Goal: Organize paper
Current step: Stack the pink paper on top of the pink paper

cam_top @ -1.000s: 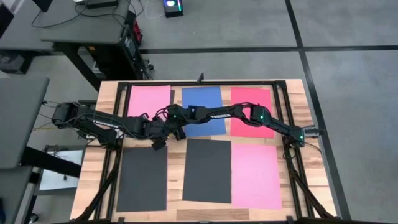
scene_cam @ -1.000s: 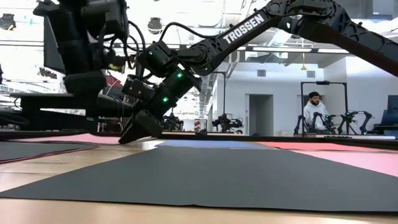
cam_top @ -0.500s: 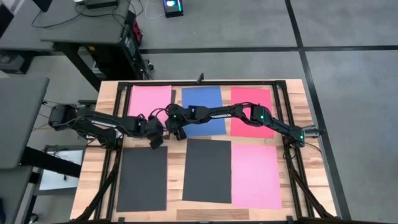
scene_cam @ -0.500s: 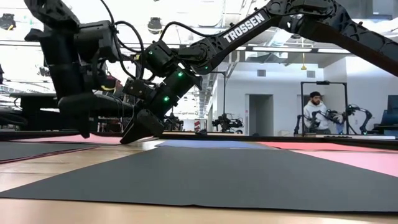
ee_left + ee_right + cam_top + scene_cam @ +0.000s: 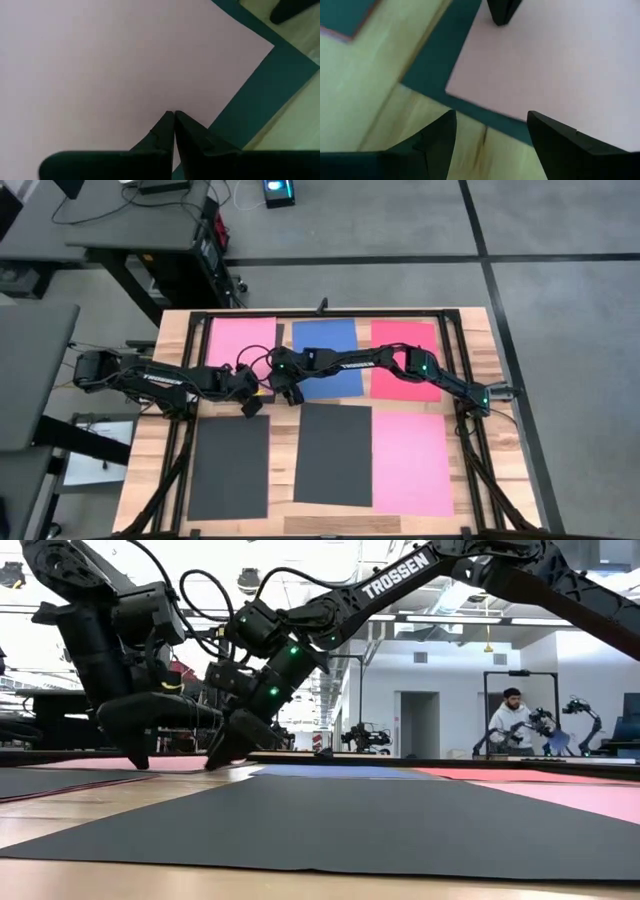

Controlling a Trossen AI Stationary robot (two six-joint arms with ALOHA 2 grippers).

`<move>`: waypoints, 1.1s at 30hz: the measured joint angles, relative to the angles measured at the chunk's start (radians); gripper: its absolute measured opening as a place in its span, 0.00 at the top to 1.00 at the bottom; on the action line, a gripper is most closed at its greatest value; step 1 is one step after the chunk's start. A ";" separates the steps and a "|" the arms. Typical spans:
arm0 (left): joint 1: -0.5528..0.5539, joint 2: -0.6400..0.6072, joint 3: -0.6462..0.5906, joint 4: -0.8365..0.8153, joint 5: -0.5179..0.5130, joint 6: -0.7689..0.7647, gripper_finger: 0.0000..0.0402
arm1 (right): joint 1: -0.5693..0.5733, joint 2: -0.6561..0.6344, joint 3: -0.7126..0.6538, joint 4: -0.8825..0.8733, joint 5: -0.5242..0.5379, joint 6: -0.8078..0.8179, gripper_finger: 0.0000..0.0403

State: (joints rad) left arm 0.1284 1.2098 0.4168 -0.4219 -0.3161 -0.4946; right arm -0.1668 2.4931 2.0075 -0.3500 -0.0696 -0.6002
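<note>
A pink sheet of paper (image 5: 240, 342) lies at the table's far left on a dark sheet (image 5: 260, 95), which shows past its edges. My left gripper (image 5: 251, 404) is shut, its tips standing on the pink sheet (image 5: 100, 65) by the sheet's near right corner. My right gripper (image 5: 290, 394) reaches across from the right. It is open, slants down, and stands over that same corner (image 5: 451, 90), one finger on either side. My left gripper presses its shut fingertips (image 5: 501, 17) down on the pink sheet a little inside its near right corner, coming steeply from above. The sheet lies flat on the dark sheet. My right gripper's fingertips (image 5: 218, 760) are down at table height; I cannot tell whether they touch.
A blue sheet (image 5: 325, 358) and a red sheet (image 5: 405, 360) lie along the far side. Two black sheets (image 5: 228, 468) (image 5: 333, 453) and another pink sheet (image 5: 412, 463) lie along the near side. A black frame (image 5: 330, 313) borders the table.
My left gripper has come down from above onto the pink sheet, staying shut, while its arm has drawn back toward the table's left edge.
</note>
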 joint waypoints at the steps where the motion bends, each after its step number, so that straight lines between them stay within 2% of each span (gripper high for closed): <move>1: 0.000 0.000 0.000 0.001 0.001 0.000 1.00 | 0.000 -0.001 0.000 0.000 0.000 -0.008 0.42; 10: 0.000 0.002 -0.002 0.059 0.048 0.008 1.00 | 0.003 -0.002 -0.001 0.035 0.000 -0.030 0.42; 17: 0.000 0.002 -0.002 0.053 0.049 0.011 1.00 | -0.003 -0.003 -0.009 0.018 0.073 -0.107 0.42; 33: 0.000 0.002 -0.002 0.057 0.053 0.014 1.00 | 0.003 -0.003 -0.011 0.027 0.085 -0.187 0.42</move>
State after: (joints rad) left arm 0.1280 1.2114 0.4145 -0.3649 -0.2629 -0.4808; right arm -0.1642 2.4901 1.9967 -0.3225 0.0154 -0.7870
